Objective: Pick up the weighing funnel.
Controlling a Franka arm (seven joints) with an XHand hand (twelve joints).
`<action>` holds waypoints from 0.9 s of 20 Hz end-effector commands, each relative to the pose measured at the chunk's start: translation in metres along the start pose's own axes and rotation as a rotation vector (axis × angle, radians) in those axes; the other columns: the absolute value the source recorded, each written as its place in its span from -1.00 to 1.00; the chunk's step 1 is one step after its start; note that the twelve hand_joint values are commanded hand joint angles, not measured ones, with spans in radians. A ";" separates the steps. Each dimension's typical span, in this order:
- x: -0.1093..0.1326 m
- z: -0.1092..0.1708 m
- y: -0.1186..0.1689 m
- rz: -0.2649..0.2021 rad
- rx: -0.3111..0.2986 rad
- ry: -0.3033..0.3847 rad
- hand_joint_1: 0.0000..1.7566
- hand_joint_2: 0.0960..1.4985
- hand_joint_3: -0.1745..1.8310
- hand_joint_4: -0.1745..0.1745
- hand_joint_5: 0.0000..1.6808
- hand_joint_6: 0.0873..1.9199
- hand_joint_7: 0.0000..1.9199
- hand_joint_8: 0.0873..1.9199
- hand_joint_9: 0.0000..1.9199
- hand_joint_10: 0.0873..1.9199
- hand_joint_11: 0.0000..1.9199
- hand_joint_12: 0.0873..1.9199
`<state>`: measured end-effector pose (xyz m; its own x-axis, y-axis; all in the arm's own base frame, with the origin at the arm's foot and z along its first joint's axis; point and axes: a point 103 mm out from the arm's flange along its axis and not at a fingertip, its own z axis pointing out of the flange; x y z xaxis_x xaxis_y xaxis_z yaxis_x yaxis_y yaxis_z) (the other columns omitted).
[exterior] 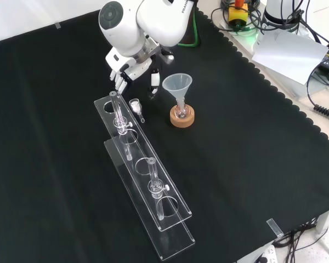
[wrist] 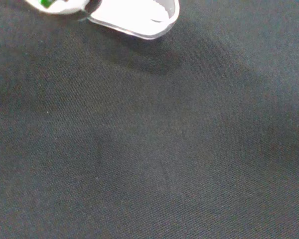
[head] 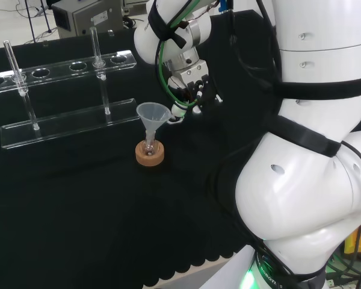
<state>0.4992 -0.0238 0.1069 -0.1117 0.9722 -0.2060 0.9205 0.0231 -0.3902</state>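
**Weighing funnel (exterior: 136, 106), clear, one piece: lying flat on the black cloth (exterior: 247, 164), not held.**

Front view: the long axis runs from 11 to 5 o'clock, with the wide mouth end toward 11 and the short stem toward 5. It sits at 9 o'clock of the cork ring (exterior: 182, 120), which carries the small flask (exterior: 181, 111) and the funnel (exterior: 177, 83), with a strip of bare cloth between them. The upper end of the clear tube rack (exterior: 175, 211) lies just beside it at 9 o'clock. The hand (exterior: 126, 68) hangs at 12 o'clock above the piece, fingers (exterior: 119, 83) relaxed and pointing down, spread, gripping nothing. Bare cloth opens wide from 3 to 6 o'clock of the cork ring, out to the scalloped edge. Wrist view: a blurred white part of the hand (wrist: 139, 15) over plain cloth.
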 end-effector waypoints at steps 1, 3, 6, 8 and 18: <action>0.002 0.005 0.001 0.003 0.009 0.002 -0.08 -0.24 -0.20 -0.29 -0.29 -1.00 -0.31 -0.39 -0.11 -0.57 -0.34 0.26; 0.002 0.006 0.001 0.001 0.009 0.005 -0.08 -0.24 -0.20 -0.30 -0.29 -1.00 -0.31 -0.39 -0.11 -0.57 -0.34 0.26; 0.002 0.007 0.001 0.000 0.015 0.004 -0.07 -0.25 -0.19 -0.30 -0.29 -1.00 -0.31 -0.39 -0.10 -0.58 -0.34 0.26; 0.004 0.012 0.002 0.002 0.012 0.003 -0.07 -0.25 -0.19 -0.30 -0.29 -1.00 -0.30 -0.39 -0.10 -0.58 -0.34 0.26; 0.009 0.024 0.005 0.006 -0.005 0.006 -0.06 -0.27 -0.18 -0.29 -0.24 -1.00 -0.29 -0.38 -0.09 -0.58 -0.33 0.26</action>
<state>0.4947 -0.0214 0.0867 -0.1065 0.9736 -0.2021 0.9189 0.0187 -0.3940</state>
